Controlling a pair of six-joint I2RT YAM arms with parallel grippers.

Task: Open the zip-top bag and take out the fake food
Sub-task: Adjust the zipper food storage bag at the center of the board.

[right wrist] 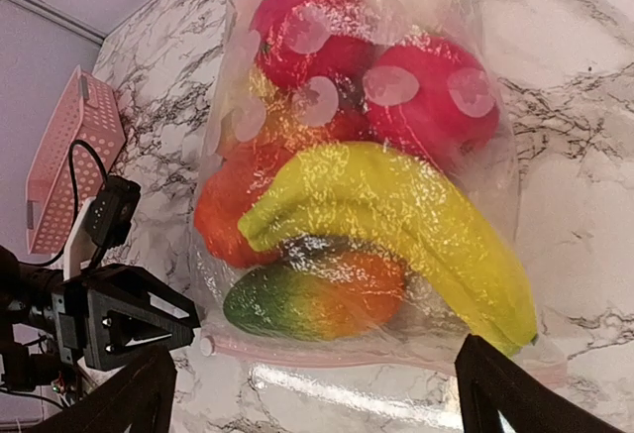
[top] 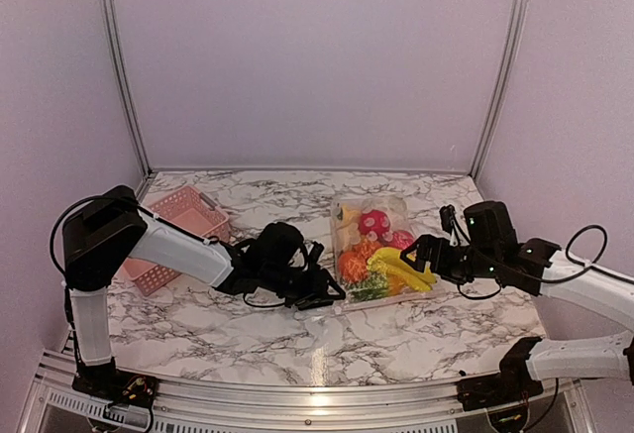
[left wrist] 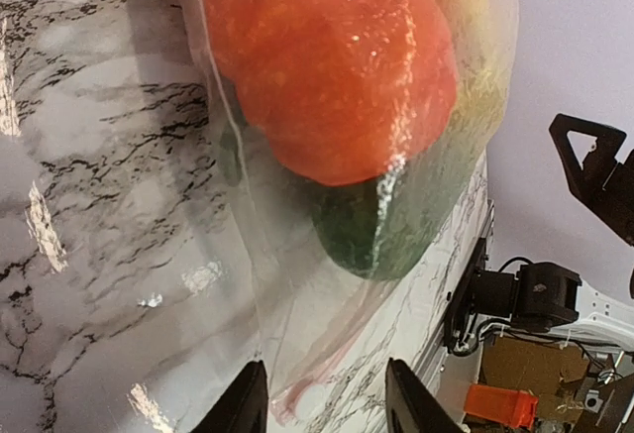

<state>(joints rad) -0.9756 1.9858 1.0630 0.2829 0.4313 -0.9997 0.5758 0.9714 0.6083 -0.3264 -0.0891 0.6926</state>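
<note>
The clear zip-top bag (top: 349, 207) lies flat at the table's centre right, its pink zip strip (right wrist: 337, 349) at the near edge with a white slider (right wrist: 206, 344) at the left end. The fake food (top: 381, 250) is inside: yellow bananas (right wrist: 396, 215), red-pink dragon fruit (right wrist: 426, 96), an orange piece (left wrist: 337, 66) and a green-orange piece (right wrist: 317, 294). My left gripper (top: 322, 289) is open at the bag's near left corner, with the slider (left wrist: 311, 399) between its jaws (left wrist: 327, 408). My right gripper (top: 421, 255) is open and empty, just off the zip edge (right wrist: 317, 408).
A pink slatted basket (top: 178, 235) stands at the left, behind the left arm. Marble table (top: 248, 344) runs to pale walls at the back and sides. The left gripper's black fingers (right wrist: 129, 319) show at the left of the right wrist view.
</note>
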